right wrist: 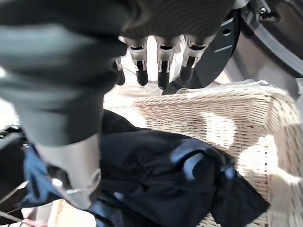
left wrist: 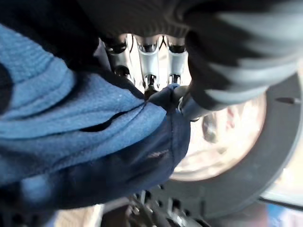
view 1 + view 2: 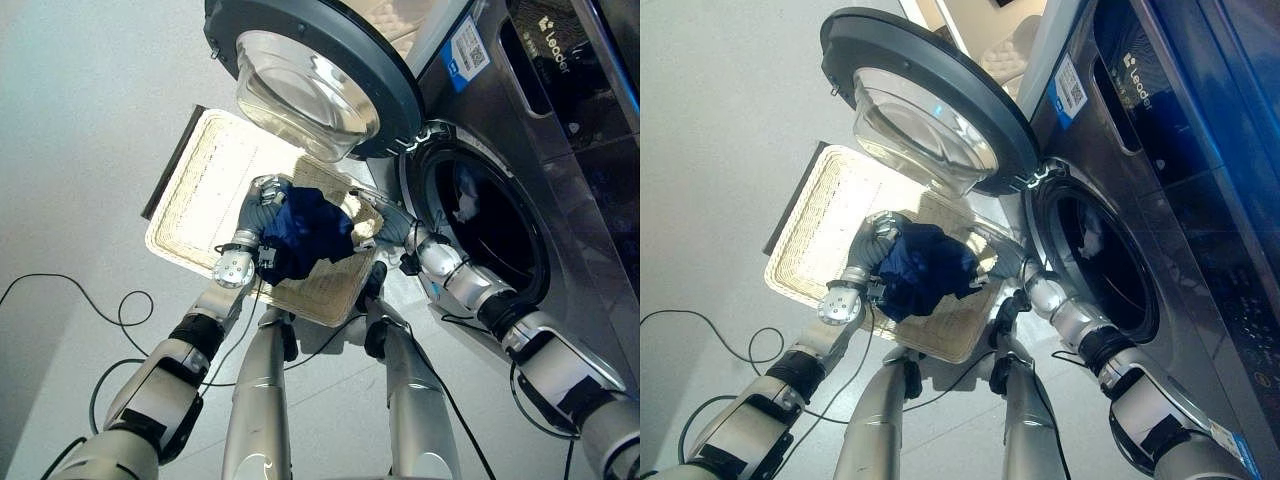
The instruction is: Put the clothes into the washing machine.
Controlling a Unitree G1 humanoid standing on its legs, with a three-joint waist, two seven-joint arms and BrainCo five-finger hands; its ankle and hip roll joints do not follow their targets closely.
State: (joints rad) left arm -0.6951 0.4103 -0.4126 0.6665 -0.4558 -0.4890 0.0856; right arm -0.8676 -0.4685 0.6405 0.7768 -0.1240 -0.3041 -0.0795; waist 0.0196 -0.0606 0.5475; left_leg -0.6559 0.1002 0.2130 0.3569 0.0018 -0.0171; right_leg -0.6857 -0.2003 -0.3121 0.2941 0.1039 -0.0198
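A dark blue garment (image 3: 305, 238) hangs bunched over the wicker basket (image 3: 200, 190), and my left hand (image 3: 260, 200) is shut on its left side. In the left wrist view the fingers (image 2: 149, 61) curl into the blue cloth (image 2: 71, 123). My right hand (image 3: 383, 226) sits at the garment's right edge, between the basket and the washing machine's drum opening (image 3: 490, 230). Its fingers (image 1: 161, 66) are relaxed above the cloth (image 1: 161, 179) and hold nothing. Something white (image 3: 467, 205) lies inside the drum.
The machine's round door (image 3: 310, 80) stands swung open above the basket's far end, close over both hands. The basket's woven wall (image 1: 213, 113) rises just beyond my right hand. Grey floor spreads to the left.
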